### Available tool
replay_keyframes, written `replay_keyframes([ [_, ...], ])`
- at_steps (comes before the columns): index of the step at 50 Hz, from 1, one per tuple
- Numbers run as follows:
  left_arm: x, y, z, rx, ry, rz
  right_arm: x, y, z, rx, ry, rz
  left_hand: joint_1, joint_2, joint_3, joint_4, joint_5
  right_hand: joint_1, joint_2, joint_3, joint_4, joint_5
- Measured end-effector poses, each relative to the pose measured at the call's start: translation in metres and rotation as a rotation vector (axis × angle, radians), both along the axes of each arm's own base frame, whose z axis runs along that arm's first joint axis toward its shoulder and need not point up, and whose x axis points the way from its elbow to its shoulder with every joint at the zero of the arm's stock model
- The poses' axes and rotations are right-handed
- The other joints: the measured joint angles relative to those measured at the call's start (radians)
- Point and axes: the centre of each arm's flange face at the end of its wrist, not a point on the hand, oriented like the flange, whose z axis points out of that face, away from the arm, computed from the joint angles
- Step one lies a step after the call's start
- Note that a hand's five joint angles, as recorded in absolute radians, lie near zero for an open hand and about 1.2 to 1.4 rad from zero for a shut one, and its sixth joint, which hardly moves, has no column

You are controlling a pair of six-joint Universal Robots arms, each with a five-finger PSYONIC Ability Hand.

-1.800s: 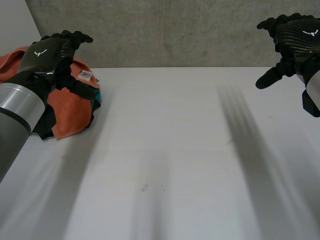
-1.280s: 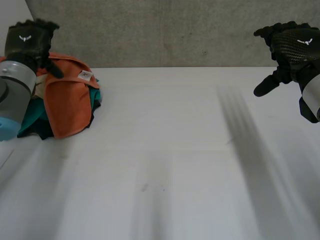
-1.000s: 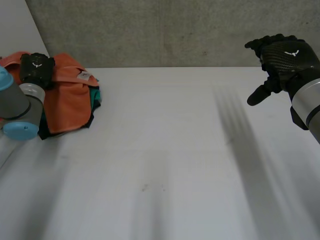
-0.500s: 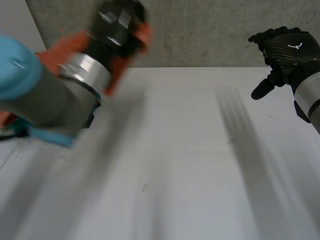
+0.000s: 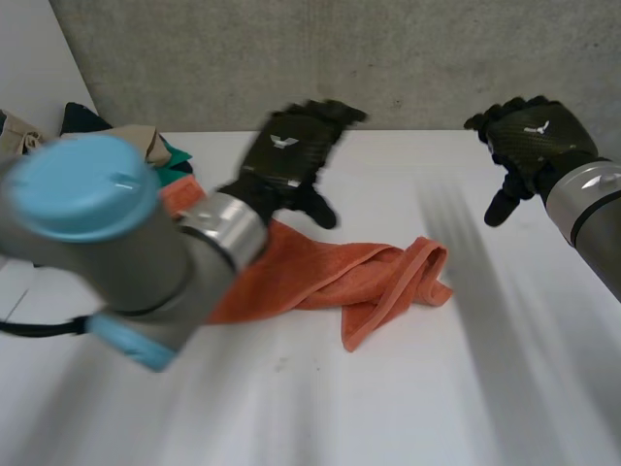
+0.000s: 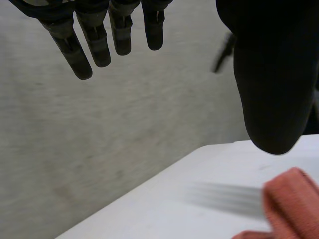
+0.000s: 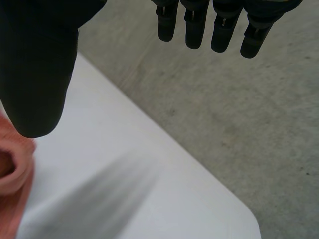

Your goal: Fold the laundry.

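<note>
Head view: an orange towel is seen lying bunched and twisted across the middle of the white table, its left end reaching up to the laundry pile at the far left corner.
Left hand: held over the towel's left half, released, with nothing grasped. In the left wrist view its fingers are shown straight, and one end of the towel is seen beyond the thumb.
Right hand: raised above the table's right side, relaxed and empty. In the right wrist view its fingers are shown straight, with a rolled towel edge beside the thumb.
Risk, crooked fold: the cloth is doubled on itself, so any fold made before it is spread flat is judged likely to come out skewed (no corner can be picked out in the bunch).
Risk, bad grasp: at the rolled right end two layers could be pinched together, and the towel would then be lifted as a lump.
Risk, pile: the laundry pile could be brushed by the left arm, which lies near it.
Writing: no words can be read. A white emblem is carried on the back of each hand, and no tag is seen on the towel.
</note>
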Motion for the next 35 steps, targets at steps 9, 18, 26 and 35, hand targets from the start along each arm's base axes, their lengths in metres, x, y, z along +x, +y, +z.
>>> replay_keyframes([
  [9, 0.090, -0.007, -0.009, 0.001, -0.143, 0.249, 0.012, 0.030, -0.022, 0.090, 0.232, 0.143, 0.000, 0.000, 0.000, 0.000, 0.000, 0.000, 0.000, 0.000, 0.000, 0.000],
  [18, 0.169, -0.044, -0.067, 0.024, -0.481, 0.480, 0.057, 0.067, -0.078, 0.084, 0.356, 0.387, 0.001, 0.000, 0.000, 0.000, 0.000, 0.008, 0.014, 0.012, 0.013, 0.008],
  [26, 0.212, -0.077, -0.099, 0.071, -0.624, 0.565, 0.084, 0.067, -0.124, -0.003, 0.373, 0.450, 0.004, 0.002, 0.002, 0.002, 0.004, 0.163, 0.175, 0.182, 0.179, 0.167],
  [35, 0.232, -0.094, -0.107, 0.078, -0.591, 0.482, 0.094, 0.057, -0.160, -0.032, 0.460, 0.456, 0.126, 0.101, 0.091, 0.105, 0.106, 0.866, 0.940, 0.930, 0.933, 0.910],
])
